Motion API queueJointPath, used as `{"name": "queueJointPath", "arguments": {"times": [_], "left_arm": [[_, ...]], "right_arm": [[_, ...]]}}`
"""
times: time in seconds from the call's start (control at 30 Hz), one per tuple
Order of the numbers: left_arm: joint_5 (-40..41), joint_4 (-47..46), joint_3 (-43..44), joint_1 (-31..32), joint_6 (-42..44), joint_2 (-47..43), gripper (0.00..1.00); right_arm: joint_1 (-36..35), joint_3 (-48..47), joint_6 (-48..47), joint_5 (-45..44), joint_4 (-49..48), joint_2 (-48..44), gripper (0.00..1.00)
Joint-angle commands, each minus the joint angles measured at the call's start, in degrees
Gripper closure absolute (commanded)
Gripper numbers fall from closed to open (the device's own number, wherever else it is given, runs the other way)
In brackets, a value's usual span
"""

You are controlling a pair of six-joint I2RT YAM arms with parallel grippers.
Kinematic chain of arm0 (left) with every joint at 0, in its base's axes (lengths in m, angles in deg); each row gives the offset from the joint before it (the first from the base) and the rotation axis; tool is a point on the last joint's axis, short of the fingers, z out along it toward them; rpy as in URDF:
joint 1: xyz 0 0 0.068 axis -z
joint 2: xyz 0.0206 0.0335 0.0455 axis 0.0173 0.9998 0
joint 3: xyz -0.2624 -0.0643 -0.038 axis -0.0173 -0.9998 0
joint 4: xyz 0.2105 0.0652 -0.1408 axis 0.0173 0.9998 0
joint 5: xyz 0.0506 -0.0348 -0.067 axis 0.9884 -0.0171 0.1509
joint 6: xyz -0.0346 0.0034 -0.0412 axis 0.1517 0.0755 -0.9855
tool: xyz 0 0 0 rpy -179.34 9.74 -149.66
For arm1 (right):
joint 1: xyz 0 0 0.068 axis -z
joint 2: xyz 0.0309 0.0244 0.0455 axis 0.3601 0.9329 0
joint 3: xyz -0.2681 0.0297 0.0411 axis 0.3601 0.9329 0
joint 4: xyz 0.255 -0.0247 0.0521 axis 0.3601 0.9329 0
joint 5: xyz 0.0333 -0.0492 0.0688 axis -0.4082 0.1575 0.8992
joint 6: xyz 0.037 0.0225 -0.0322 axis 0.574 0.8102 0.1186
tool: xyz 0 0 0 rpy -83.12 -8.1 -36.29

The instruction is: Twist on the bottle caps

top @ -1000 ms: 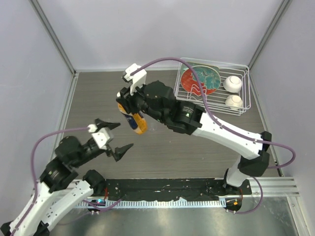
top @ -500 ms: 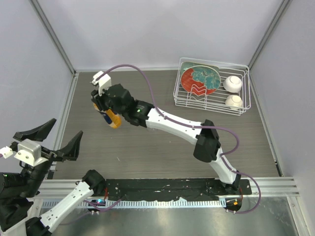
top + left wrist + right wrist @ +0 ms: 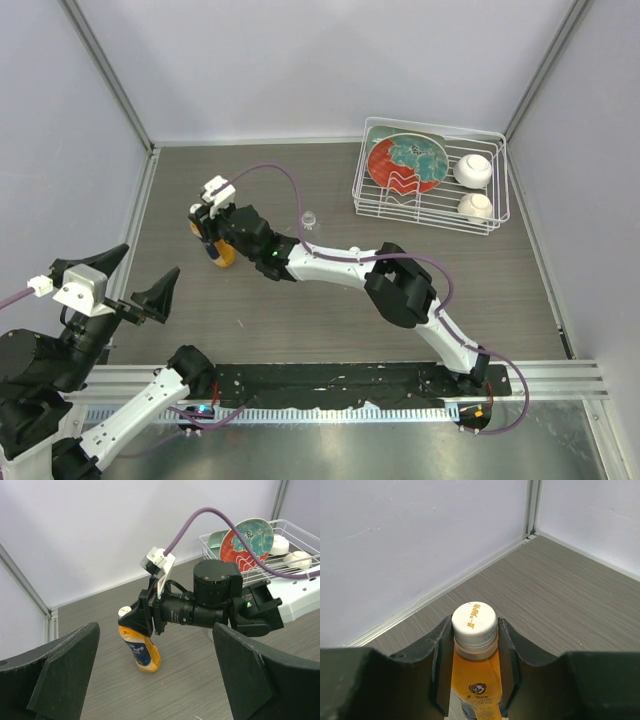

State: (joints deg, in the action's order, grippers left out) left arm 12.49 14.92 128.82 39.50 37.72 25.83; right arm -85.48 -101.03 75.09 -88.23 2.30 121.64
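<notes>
The orange bottle [image 3: 222, 253] leans on the table at the left, its base touching the surface. It also shows in the left wrist view [image 3: 141, 651] and the right wrist view [image 3: 479, 685]. A cream cap [image 3: 474, 621] with gold lettering sits on its neck. My right gripper [image 3: 211, 232] reaches far left and is shut on the bottle's neck just below the cap; its fingers [image 3: 441, 655] flank it. The clear bottle [image 3: 308, 219] stands alone behind the right arm. My left gripper [image 3: 150, 258] is open and empty, near-left of the orange bottle. I see no second cap.
A white wire rack [image 3: 495, 215] at the back right holds a red-and-teal plate [image 3: 405, 163] and two white bowls [image 3: 472, 170]. The enclosure's left wall [image 3: 70, 160] is close to the orange bottle. The right arm's links stretch across the table's middle.
My right arm has swung left and carried the orange bottle from the table's middle down to the left side. My left arm has drawn back toward the near left, still open.
</notes>
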Motion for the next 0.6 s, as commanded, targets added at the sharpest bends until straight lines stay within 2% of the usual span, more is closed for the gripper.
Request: {"name": "queueJointPath", "arguments": {"times": [0.0, 0.27, 0.37, 0.4, 0.47, 0.5, 0.57], "left_arm": [[0.3, -0.3, 0.3, 0.2, -0.9, 1.3, 0.00], [0.3, -0.9, 0.2, 0.1, -1.0, 2.1, 0.00], [0.3, -1.3, -0.1, 0.1, -0.9, 2.3, 0.00], [0.3, -1.4, -0.2, 0.1, -0.9, 2.3, 0.00], [0.3, -1.6, -0.2, 0.0, -0.8, 2.4, 0.00], [0.3, -1.7, -0.2, 0.0, -0.8, 2.6, 0.00], [0.3, -1.8, -0.1, 0.0, -0.9, 2.7, 0.00]], "right_arm": [[0.0, 4.9, 1.6, -3.4, -13.9, -2.4, 0.99], [-0.2, 8.6, 2.6, -4.1, -14.1, -2.2, 0.99], [-0.3, 8.8, 2.8, -3.9, -12.9, -2.5, 0.90], [-0.3, 8.6, 2.8, -4.0, -12.2, -2.5, 0.82], [-0.3, 8.6, 2.8, -4.0, -11.5, -2.5, 0.73], [-0.3, 8.6, 2.8, -4.0, -11.1, -2.7, 0.64], [-0.3, 8.4, 3.0, -4.1, -10.5, -3.0, 0.57]]}}
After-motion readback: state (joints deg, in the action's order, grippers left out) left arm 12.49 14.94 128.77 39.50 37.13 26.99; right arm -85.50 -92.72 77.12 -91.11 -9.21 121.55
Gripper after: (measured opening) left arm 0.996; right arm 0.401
